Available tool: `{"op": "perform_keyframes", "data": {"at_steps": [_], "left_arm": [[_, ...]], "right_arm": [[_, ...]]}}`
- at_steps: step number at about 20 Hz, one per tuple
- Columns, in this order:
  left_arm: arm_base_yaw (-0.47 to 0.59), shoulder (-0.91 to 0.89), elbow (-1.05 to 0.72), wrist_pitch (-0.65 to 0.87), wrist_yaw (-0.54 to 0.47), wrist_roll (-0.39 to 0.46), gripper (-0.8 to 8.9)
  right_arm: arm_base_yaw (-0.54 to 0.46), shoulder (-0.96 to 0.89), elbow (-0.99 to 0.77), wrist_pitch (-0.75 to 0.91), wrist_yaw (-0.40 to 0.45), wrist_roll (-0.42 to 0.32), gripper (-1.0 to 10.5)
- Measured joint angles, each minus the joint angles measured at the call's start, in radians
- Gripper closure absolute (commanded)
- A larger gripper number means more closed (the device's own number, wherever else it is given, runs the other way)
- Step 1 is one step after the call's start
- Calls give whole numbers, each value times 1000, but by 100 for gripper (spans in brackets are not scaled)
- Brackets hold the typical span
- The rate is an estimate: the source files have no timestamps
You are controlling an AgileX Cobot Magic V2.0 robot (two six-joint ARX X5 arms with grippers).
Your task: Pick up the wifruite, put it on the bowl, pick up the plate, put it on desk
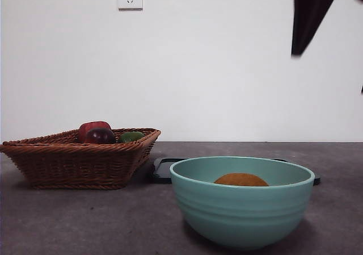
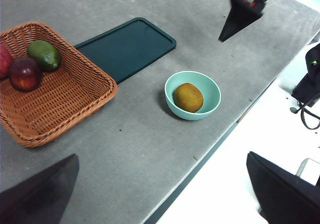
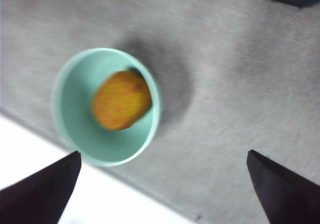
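The wifruite [image 1: 241, 180], a brownish-orange oval, lies inside the mint-teal bowl [image 1: 244, 215] at the front right of the desk [image 1: 85, 221]. It also shows in the left wrist view [image 2: 188, 97] and, blurred, in the right wrist view [image 3: 121, 100]. The plate [image 1: 161, 170], a flat dark rectangular tray, lies on the desk just behind the bowl [image 2: 192, 73], between it and the basket. My right gripper [image 3: 162, 154] is open and empty, high above the bowl [image 3: 70, 99]; its dark tip shows in the front view [image 1: 309, 16]. My left gripper [image 2: 162, 156] is open and empty, high over the desk.
A wicker basket [image 1: 79, 158] at the left holds a red apple [image 1: 93, 127], a dark purple fruit [image 1: 101, 136] and a green fruit [image 1: 131, 136]. The bowl stands close to the desk's front edge [image 2: 220, 139].
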Motion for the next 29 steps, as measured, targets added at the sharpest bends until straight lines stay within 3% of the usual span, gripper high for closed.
{"op": "perform_keyframes", "data": {"at_steps": [3,8,12,23,26,29], "left_arm": [[0,0,0,0,0,0,220],[0,0,0,0,0,0,220],[0,0,0,0,0,0,220],[0,0,0,0,0,0,220],[0,0,0,0,0,0,220],[0,0,0,0,0,0,220]], "right_arm": [[40,89,0,13,53,0,306],[108,210,0,18,66,0,306],[153,289,0,30,146,0,306],[181,410,0,93,187,1,314],[185,427,0,128,187,11,463],[186,435,0,156,185,18,724]]}}
